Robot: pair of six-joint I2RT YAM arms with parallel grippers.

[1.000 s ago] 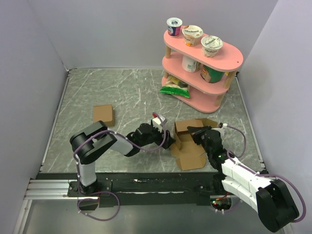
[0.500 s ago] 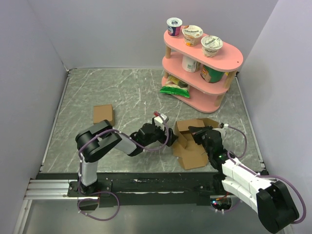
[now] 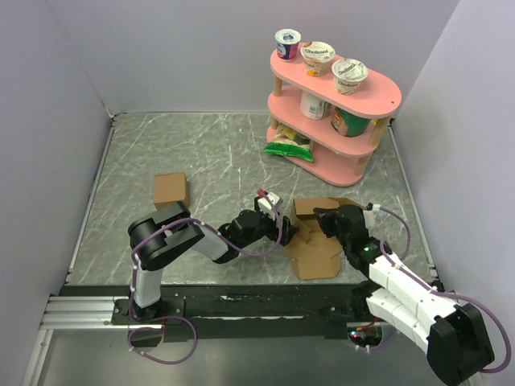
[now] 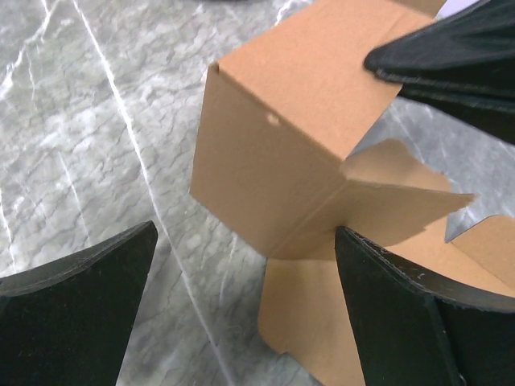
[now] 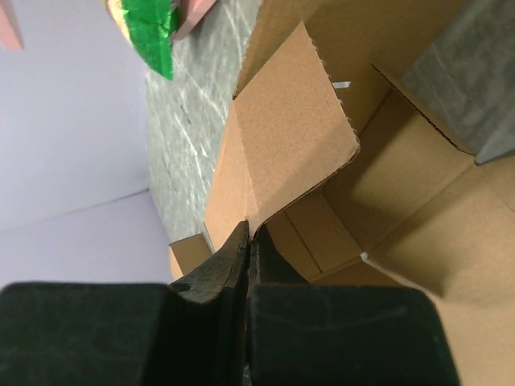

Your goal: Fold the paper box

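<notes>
Grey marbled table [image 3: 201, 153], closed in by lilac walls, carries all the work pieces. At its near middle the left gripper [image 3: 281, 230] stands with its jaws wide apart and holds nothing. In the left wrist view one finger [image 4: 76, 301] sits over bare table and the other [image 4: 410, 314] over a flat lower flap. The paper box [image 3: 315, 241] lies directly ahead of this gripper, on its right-hand side and just beside the tips. A raised corner of the box points into the gap between the jaws. The box is part-formed: some walls stand up, and rounded flaps lie spread flat toward the near edge, so its long axis runs roughly far-to-near. The right gripper [image 3: 326, 217] reaches in from the opposite side with its jaws together, tips at the edge of an upright panel (whether card is nipped between them cannot be told). Both arms are at the box. The left is the one free to close on the raised corner, and in judgement the next fold depends on this. Nothing stands between either gripper and the box. The brown cardboard cube [image 3: 170, 188] sits well apart to the far left. The pink shelf [image 3: 334, 104] with its cups and the green packet [image 3: 288, 146] stand at the far right, out of the working zone.
</notes>
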